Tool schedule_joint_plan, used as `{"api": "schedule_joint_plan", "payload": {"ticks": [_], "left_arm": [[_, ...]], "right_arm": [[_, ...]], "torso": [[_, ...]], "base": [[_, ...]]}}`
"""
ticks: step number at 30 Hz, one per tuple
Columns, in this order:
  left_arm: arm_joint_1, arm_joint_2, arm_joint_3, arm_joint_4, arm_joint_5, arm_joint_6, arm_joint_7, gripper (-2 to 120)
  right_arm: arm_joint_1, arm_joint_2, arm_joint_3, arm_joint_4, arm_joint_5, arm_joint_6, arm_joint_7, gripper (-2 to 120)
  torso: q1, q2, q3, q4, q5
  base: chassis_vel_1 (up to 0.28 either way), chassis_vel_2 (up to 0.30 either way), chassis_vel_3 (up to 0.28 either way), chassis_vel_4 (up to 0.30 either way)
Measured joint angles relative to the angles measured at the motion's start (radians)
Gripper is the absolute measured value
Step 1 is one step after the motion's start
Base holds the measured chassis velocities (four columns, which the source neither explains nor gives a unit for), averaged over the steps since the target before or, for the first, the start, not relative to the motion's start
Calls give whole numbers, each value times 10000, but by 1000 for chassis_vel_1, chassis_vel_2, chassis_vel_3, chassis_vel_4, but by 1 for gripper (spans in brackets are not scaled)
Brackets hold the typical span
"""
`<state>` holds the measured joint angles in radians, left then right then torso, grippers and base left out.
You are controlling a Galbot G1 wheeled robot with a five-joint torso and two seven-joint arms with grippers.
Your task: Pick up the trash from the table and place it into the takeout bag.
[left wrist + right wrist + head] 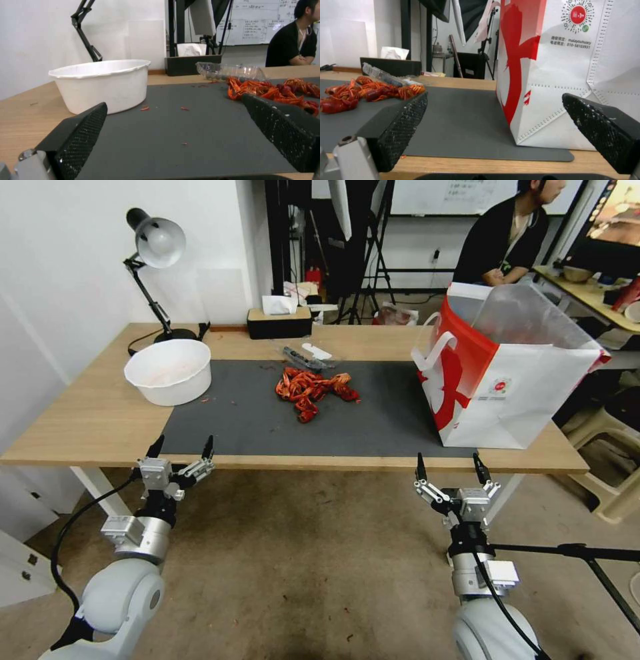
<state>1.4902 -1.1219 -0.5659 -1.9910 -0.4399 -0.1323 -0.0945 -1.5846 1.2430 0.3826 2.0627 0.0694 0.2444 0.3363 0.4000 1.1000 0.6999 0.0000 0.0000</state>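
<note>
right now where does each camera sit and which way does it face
Head view: high, looking down over the table; both arms show, left claw and right claw open at the near edge.
Left wrist view: low behind the left claw, facing the white bowl and red shell pile.
Right wrist view: low behind the right claw, facing the takeout bag.
Both wrist views share the shell pile and dark mat.

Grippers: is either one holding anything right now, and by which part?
Nothing is held. The left gripper and right gripper are both open and empty at the table's near edge.
</note>
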Motion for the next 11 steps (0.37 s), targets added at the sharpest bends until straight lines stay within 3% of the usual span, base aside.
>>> {"api": "schedule_joint_plan", "payload": {"ticks": [11], "left_arm": [[-8, 6, 2, 7, -2, 0, 3, 100]], "right_arm": [[1, 0, 8, 7, 0, 6, 0, 100]], "torso": [[0, 0, 0, 0, 0]], "base": [[0, 0, 0, 0]]}}
